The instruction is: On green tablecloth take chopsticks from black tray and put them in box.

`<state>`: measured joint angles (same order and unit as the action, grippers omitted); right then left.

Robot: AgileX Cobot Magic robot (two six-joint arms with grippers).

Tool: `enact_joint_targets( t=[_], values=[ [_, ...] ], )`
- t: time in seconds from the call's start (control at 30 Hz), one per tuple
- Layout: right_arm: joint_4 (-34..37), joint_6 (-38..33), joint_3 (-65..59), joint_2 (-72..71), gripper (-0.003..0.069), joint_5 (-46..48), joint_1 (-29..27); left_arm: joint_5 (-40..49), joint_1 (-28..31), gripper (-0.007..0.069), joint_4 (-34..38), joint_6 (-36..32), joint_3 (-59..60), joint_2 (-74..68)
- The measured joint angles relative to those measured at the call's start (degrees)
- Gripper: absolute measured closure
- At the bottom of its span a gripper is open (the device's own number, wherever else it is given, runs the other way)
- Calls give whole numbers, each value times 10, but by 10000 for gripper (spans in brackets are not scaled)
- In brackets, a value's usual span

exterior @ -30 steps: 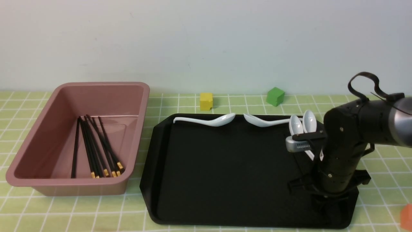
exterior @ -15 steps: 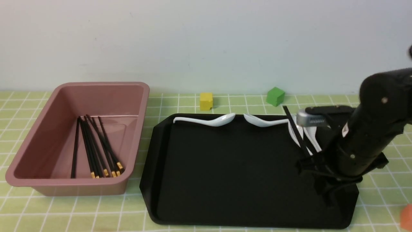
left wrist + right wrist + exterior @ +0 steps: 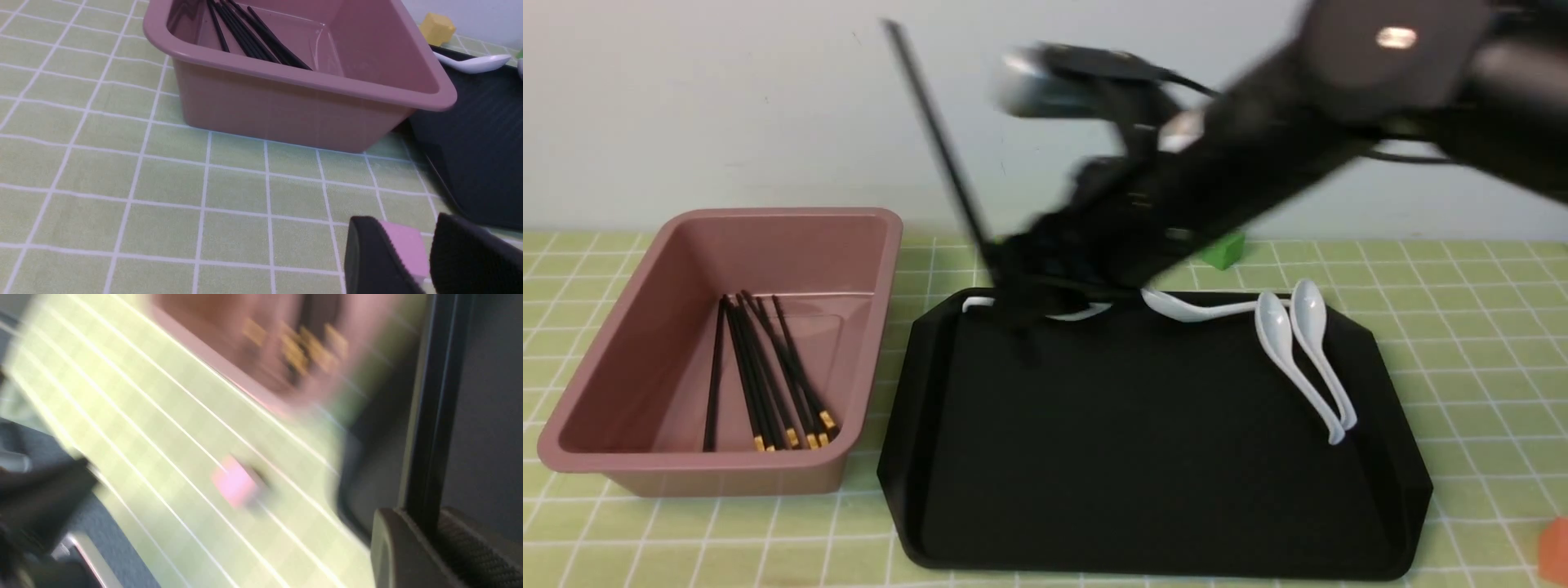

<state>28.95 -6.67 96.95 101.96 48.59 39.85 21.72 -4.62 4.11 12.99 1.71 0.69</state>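
My right gripper [image 3: 1013,298] is shut on a long black chopstick [image 3: 939,139] that sticks up and leans left, above the back left corner of the black tray [image 3: 1135,441]. The arm is motion-blurred. In the right wrist view the stick [image 3: 435,396] runs out from between the shut fingers [image 3: 425,526]. The pink box [image 3: 686,261] stands left of the tray on the green tablecloth [image 3: 1462,327] and holds several black chopsticks [image 3: 760,376]. My left gripper [image 3: 406,228] is low over the cloth in front of the box [image 3: 286,110], fingers apart and empty.
Several white spoons lie along the tray's back rim [image 3: 1201,309] and right side [image 3: 1298,351]. A green cube [image 3: 1225,249] sits behind the tray and an orange one [image 3: 1556,551] at the front right. A pink cube [image 3: 402,249] lies on the cloth past my left fingers; a yellow cube [image 3: 437,27] sits beyond the box.
My right gripper has lifted a chopstick from the tray's right side and swung up and left across the tray toward the box. The spoons it covered now show.
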Motion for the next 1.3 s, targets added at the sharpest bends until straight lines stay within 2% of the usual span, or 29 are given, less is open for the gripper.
enact_joint_targets(
  t=[0.2,0.47,0.73,0.87,1.03,1.07,1.2,1.3],
  values=[
    [0,-2,126,146,547,-88,70,0,0,386,0,0,0,0],
    [-9,-3,180,280,531,-190,81,0,0,386,0,0,0,0],
    [-33,-3,180,303,396,-192,81,0,0,386,0,0,0,0],
    [-57,-4,186,293,378,-151,80,0,0,386,0,0,0,0],
    [-125,-5,204,257,438,-48,80,0,0,386,0,0,0,0],
    [-165,-5,219,228,487,13,80,0,0,386,0,0,0,0],
    [-246,2,245,147,603,150,80,0,0,386,0,0,0,0],
    [-302,20,247,89,667,214,80,0,0,386,0,0,0,0]
  ],
)
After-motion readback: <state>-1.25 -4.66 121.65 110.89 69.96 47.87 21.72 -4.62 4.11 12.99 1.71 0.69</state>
